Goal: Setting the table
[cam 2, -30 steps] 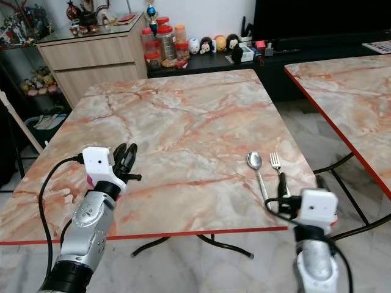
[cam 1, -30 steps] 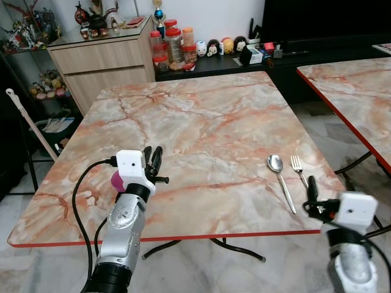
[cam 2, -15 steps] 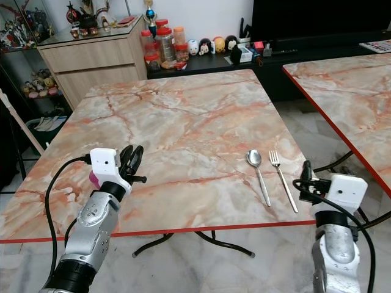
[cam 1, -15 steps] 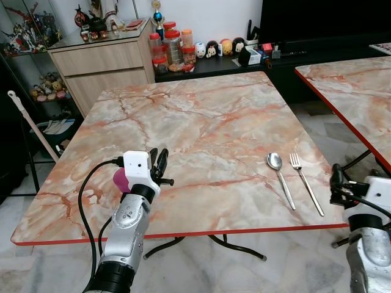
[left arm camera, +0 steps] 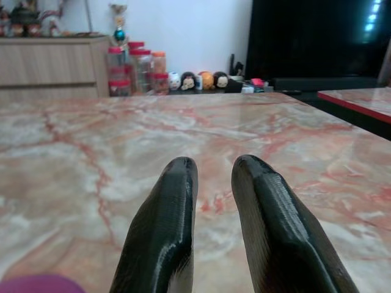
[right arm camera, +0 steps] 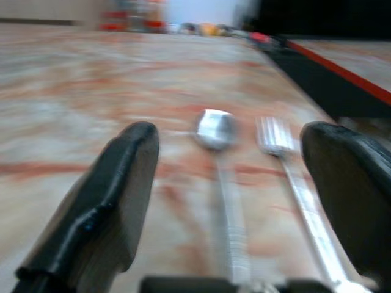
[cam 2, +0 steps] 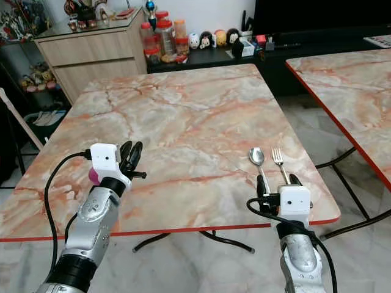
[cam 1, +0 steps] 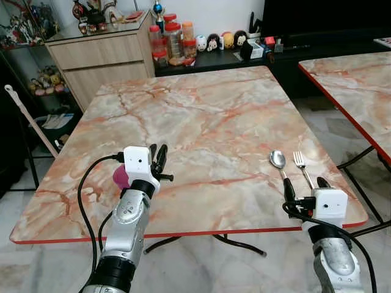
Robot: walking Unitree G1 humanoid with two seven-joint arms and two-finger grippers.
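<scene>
A silver spoon (cam 1: 278, 160) and a fork (cam 1: 299, 161) lie side by side near the right front corner of the marble table (cam 1: 201, 116), handles toward me. My right gripper (cam 1: 303, 187) stands open at the table's front edge. Its fingers (right arm camera: 131, 165) straddle both handles, with the spoon (right arm camera: 215, 129) and fork (right arm camera: 275, 135) between them, untouched. My left gripper (cam 1: 157, 154) hovers low over the table's left front part. Its two fingers (left arm camera: 174, 201) stand close together with nothing held. A pink piece (cam 1: 120, 177) sits beside that wrist.
A second marble table (cam 1: 354, 79) with a red rim stands to the right across a narrow gap. Behind are a wooden cabinet (cam 1: 104, 55), jars (cam 1: 171, 39) and figurines on a low black bench. A broom handle (cam 1: 27, 119) leans at the left.
My right gripper, off the table's right edge half a second ago, has swung back left and now straddles the spoon and fork handles. The left arm has barely moved.
</scene>
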